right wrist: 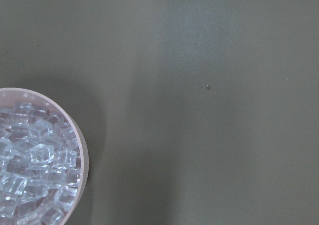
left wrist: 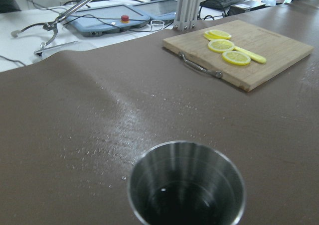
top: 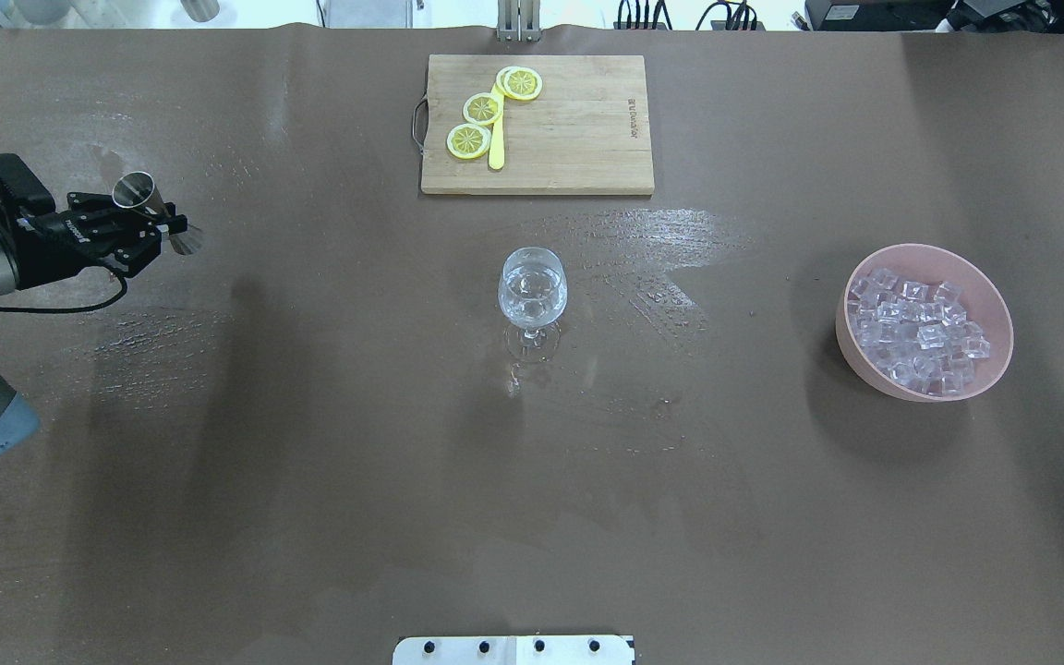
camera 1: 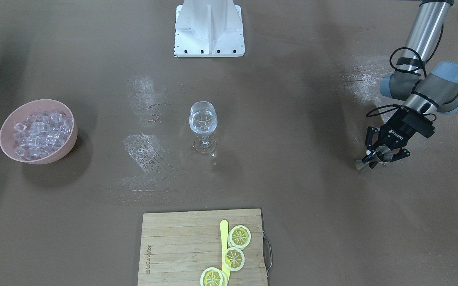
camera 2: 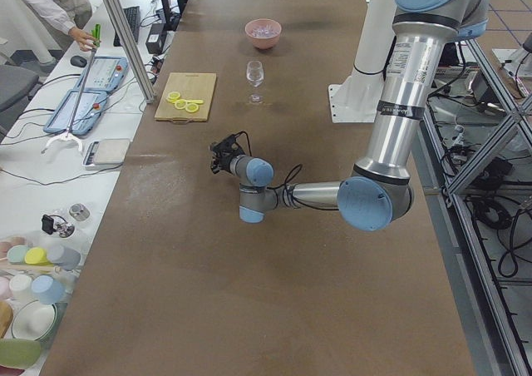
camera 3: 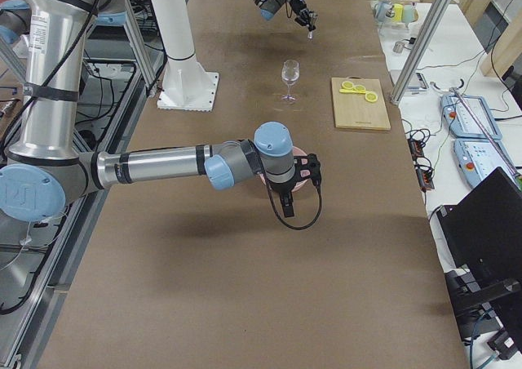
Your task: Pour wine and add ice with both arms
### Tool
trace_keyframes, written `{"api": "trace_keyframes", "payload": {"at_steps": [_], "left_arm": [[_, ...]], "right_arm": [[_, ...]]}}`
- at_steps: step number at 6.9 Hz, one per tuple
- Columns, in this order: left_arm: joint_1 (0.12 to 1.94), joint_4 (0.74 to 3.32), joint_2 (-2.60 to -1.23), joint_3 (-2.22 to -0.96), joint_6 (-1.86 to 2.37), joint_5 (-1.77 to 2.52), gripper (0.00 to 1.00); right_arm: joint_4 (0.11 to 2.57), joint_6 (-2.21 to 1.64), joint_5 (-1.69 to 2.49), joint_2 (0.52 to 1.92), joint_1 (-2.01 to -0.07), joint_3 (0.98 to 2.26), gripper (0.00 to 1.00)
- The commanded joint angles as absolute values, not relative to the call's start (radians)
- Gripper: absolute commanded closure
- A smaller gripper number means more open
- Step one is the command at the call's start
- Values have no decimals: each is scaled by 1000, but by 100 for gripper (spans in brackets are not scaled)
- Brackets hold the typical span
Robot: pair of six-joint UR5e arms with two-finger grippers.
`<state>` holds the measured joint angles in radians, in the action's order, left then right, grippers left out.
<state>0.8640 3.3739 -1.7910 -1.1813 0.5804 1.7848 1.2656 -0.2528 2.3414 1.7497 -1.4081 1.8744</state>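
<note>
The left hand point(camera 1: 382, 154) is clenched on a steel jigger point(camera 1: 383, 153), one black finger on each side of its narrow waist and the open mouth facing up. White lettering on the hand's black body reads ROBOTIQ. From the left wrist the jigger's inside point(left wrist: 187, 185) looks dark, with only a small glint at the bottom; whether any liquid lies in it cannot be told. Its lower cone does not touch the brown worktop point(camera 1: 332, 218).

Ahead of this hand and off to one side, well apart from it, lies a wooden cutting board point(left wrist: 269, 70) with a metal handle. Three lemon slices point(left wrist: 222, 46) sit on it next to a flat yellow stick point(camera 1: 224, 238). A mark is printed along one edge of the board, too small to read with certainty.

Well apart from the left hand, at the middle of the worktop, stands a wine glass point(camera 1: 203, 127), upright on its foot. The wine point(camera 1: 203, 121), water-clear, fills the lower part of its bowl. Wet smears shine on the worktop around the glass.

The right hand point(camera 3: 308, 171) is open and empty. Its wrist camera looks straight down, with a pink bowl point(right wrist: 82, 145) at the lower left. The ice point(right wrist: 30, 170) is heaped in that bowl, many small clear cubes, far across the worktop from the left hand.
</note>
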Motion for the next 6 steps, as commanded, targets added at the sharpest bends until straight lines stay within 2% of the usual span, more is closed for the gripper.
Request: {"api": "trace_keyframes", "payload": {"at_steps": [1, 4, 6], "left_arm": [[850, 3279, -1834, -1245, 568, 1723, 100], [770, 2963, -1952, -1382, 490, 1747, 100], [759, 2848, -2032, -1422, 428, 1752, 100]], "right_arm": [[1264, -242, 2350, 1746, -1407, 1876, 1], [1262, -250, 2352, 1730, -1407, 1885, 1], [1264, -253, 2345, 1732, -1407, 1884, 1]]}}
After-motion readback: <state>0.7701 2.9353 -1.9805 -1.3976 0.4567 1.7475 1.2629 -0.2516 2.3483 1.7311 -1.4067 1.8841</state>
